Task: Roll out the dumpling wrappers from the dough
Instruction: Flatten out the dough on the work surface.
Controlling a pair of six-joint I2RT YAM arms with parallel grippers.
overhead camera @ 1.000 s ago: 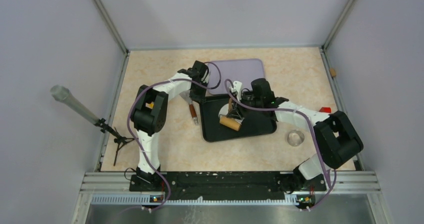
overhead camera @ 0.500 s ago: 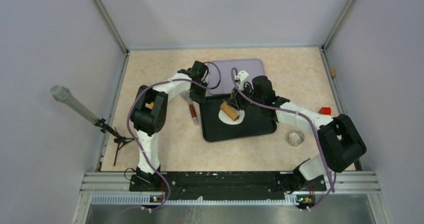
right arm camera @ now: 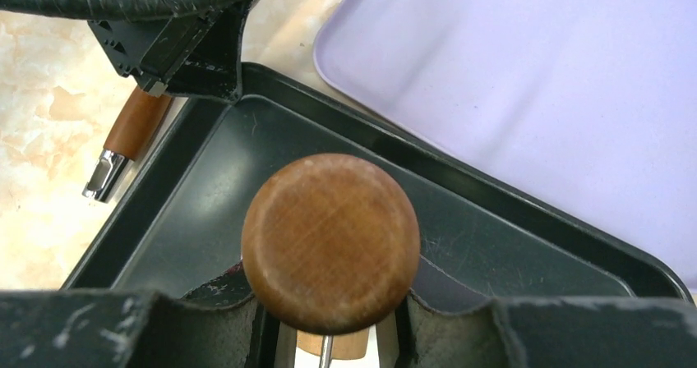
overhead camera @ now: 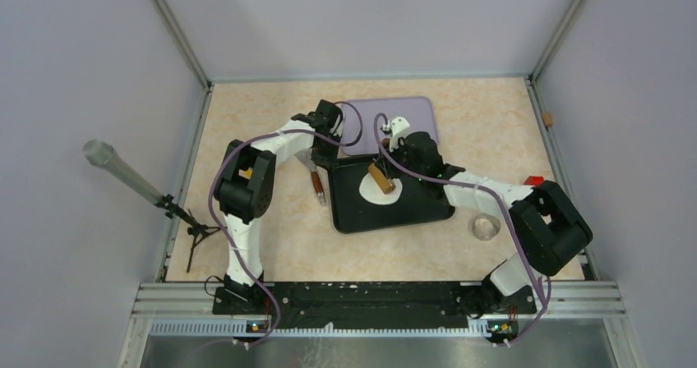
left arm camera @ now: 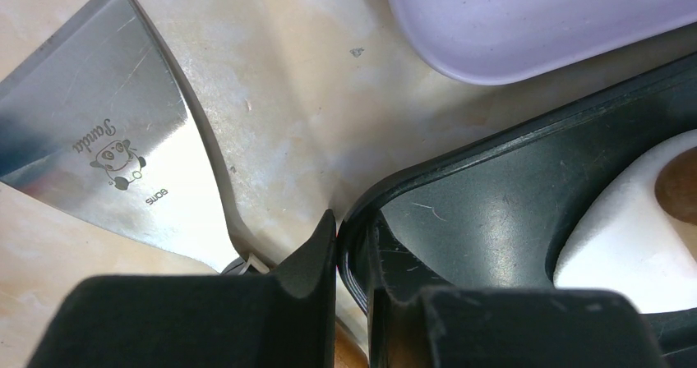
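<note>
The dough [overhead camera: 375, 190] is a flattened white sheet near the middle of the black tray [overhead camera: 411, 212]. A wooden roller [overhead camera: 380, 177] lies on the dough. My right gripper [overhead camera: 392, 167] is shut on the roller's handle, whose round brown end [right arm camera: 330, 241] sits between the fingers [right arm camera: 330, 302]. My left gripper [overhead camera: 323, 158] is shut on the tray's far left rim [left arm camera: 352, 236], and the dough [left arm camera: 633, 236] shows just past it. No small round dumpling wrappers are in view.
A lilac tray [overhead camera: 394, 117] lies just behind the black tray. A steel scraper with a wooden handle [overhead camera: 316, 183] lies left of the tray, its blade [left arm camera: 107, 146] beside my left fingers. A glass dish [overhead camera: 485, 226] and a red object [overhead camera: 534, 181] stand at the right.
My right gripper has moved the roller from the tray's middle toward its back edge, across the dough. The flattened dough now shows beside the roller. The left gripper has not moved.
</note>
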